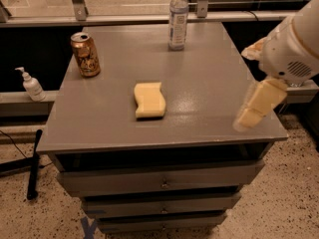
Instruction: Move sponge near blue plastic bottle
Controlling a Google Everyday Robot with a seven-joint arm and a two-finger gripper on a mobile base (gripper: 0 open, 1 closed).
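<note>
The pale yellow sponge lies flat near the middle of the grey table top. The blue plastic bottle stands upright at the far edge of the table, well behind the sponge. My gripper hangs over the table's right front corner, well to the right of the sponge and apart from it, with nothing visibly in it.
A copper drink can stands at the table's far left. A small white pump bottle sits on a ledge left of the table. Drawers lie under the table top. A black pole leans on the floor at left.
</note>
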